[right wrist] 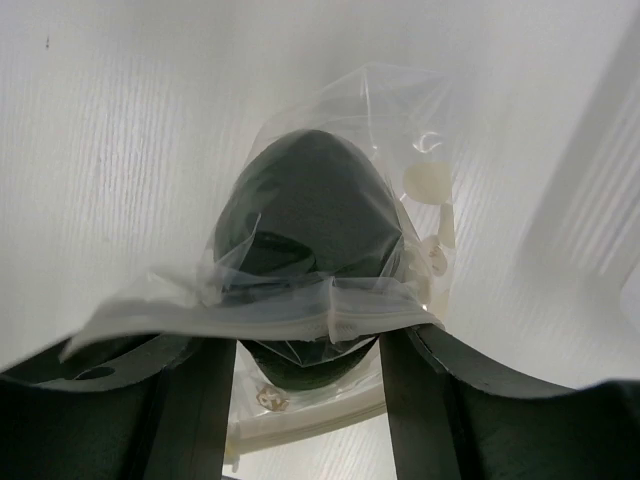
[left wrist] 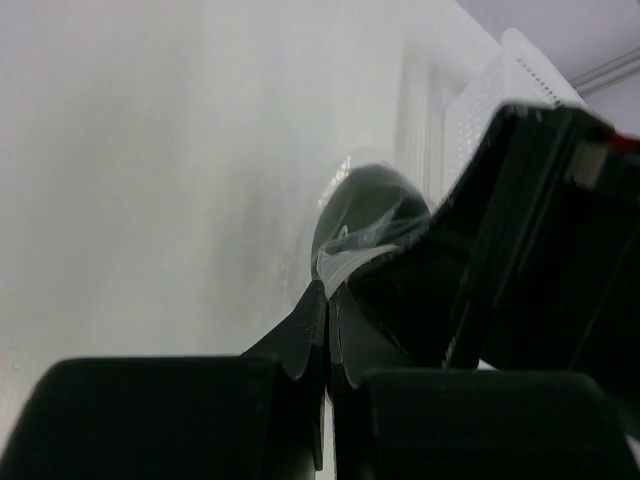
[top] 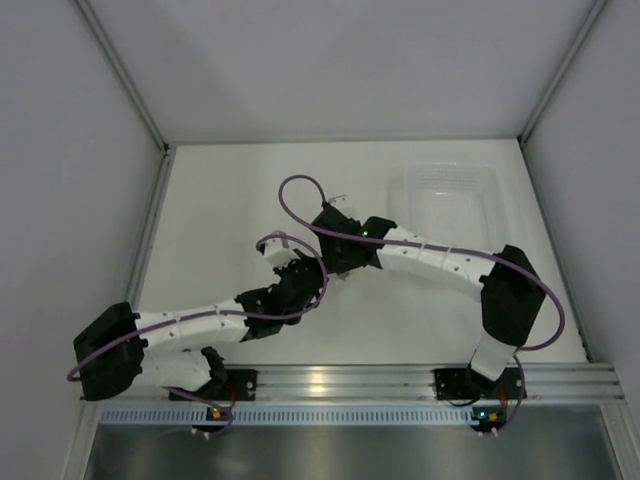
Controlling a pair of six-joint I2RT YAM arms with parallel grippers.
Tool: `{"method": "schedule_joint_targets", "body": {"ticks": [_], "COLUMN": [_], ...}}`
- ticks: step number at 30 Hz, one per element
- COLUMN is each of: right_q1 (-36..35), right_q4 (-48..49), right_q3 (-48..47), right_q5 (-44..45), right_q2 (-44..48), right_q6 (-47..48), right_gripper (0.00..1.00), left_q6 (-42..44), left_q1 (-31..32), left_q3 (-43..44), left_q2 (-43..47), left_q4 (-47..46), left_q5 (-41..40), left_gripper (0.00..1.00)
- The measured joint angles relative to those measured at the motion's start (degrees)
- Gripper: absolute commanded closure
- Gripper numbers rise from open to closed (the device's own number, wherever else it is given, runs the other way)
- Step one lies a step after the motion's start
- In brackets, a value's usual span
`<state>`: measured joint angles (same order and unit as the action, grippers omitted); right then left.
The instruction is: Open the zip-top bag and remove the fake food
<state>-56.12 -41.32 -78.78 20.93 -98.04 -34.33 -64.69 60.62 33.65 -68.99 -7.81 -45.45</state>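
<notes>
The zip-top bag is held between the two grippers near the middle of the table, with the fake food seen inside it as a dark green oval behind clear film; the left gripper is clenched flat on a thin edge of that film, while the right gripper is seen with its jaws part-way apart and apparently clamped on the bag's near end, the gap between them being filled by the end of the food. A slip is judged the likeliest failure; so little film is caught in the left pinch that a pull could draw it free; if both layers of the mouth are pinched together (which cannot be told from these views), the seal would not be parted, and the crinkly film might be torn instead. If the food is being pressed through the plastic, it could be squeezed deeper or shot out, and it would be expected to roll on so smooth a surface. The wrists are set very close, so one could be knocked against the other, or a purple cable snagged. The surface is plain and white; a white plastic basket is set apart at the far right; pale walls are ranged on three sides, and an aluminium rail is run along the near edge.
</notes>
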Motion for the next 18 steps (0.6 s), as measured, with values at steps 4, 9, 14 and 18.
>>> {"method": "schedule_joint_targets", "body": {"ticks": [4, 9, 14, 18], "right_q1": [0.2, 1.4, 3.2, 3.9], "right_q4": [-2.1, -2.9, -2.8, -1.4], "right_q3": [-3.5, -4.3, -4.1, -1.7], "right_q5": [0.4, -1.7, -6.8, -8.0], "right_q2": [-1.0, -1.0, -0.4, 2.2], "right_q6": [-0.2, -1.3, -1.6, -3.5], "right_gripper": [0.97, 0.99, 1.0, 1.0], "left_q6": [2.9, 4.4, 6.1, 7.0], "left_q1": [4.8, 5.9, 6.6, 6.9], "left_q3": [-0.9, -4.9, -6.6, -7.3], "left_q2": [0.0, 0.0, 0.0, -0.5], "left_q4": [-2.8, -10.5, -14.8, -18.7], "left_q5": [-5.0, -6.7, -8.2, -8.5], "left_gripper": [1.0, 1.0, 1.0, 1.0]}}
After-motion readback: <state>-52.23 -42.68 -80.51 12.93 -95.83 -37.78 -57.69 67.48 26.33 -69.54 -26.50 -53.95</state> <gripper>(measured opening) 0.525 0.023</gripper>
